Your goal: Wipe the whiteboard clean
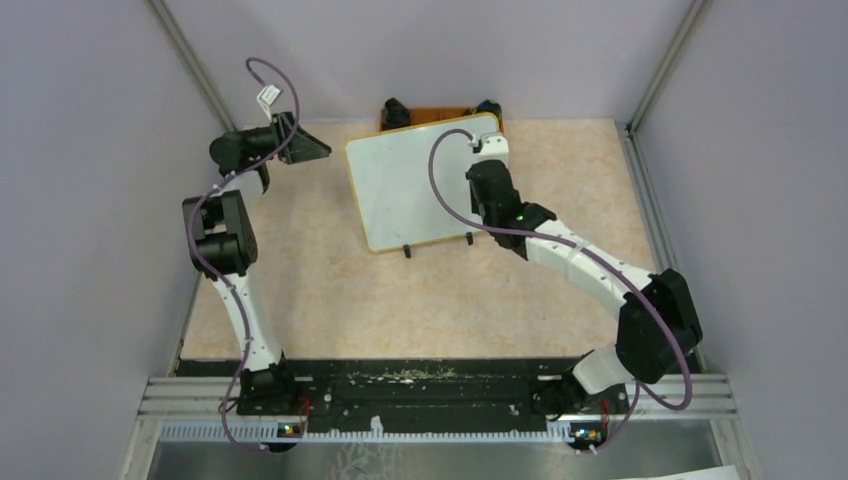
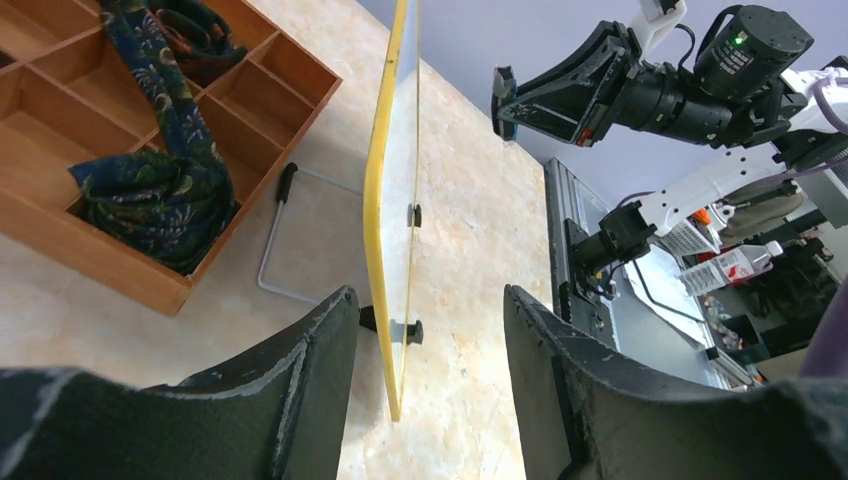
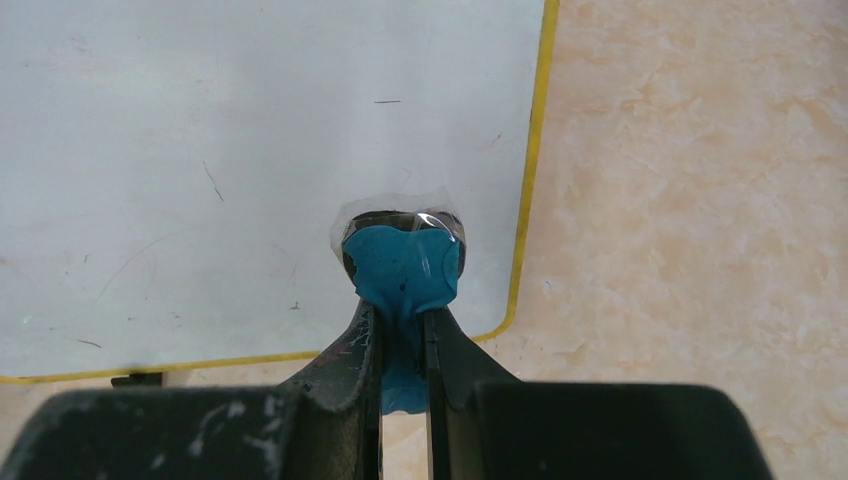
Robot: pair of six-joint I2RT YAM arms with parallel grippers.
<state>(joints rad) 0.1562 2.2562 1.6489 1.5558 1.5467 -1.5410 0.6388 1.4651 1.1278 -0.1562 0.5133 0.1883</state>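
right claw [image 3: 402, 318] gripping blue eraser [image 3: 402, 262], whiteboard [image 3: 200, 150]

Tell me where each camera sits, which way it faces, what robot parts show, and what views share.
Top: above and behind the arms, looking down at the table and whiteboard; both arms show.
Left wrist: low beside the whiteboard, facing its edge; open left gripper below, right arm beyond.
Right wrist: facing the whiteboard's face; right gripper pinches a blue eraser.
Shared: the whiteboard, in all three.

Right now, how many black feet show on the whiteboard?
2, both on the whiteboard's near edge in the top view: left foot, right foot. Others may be hidden behind it.
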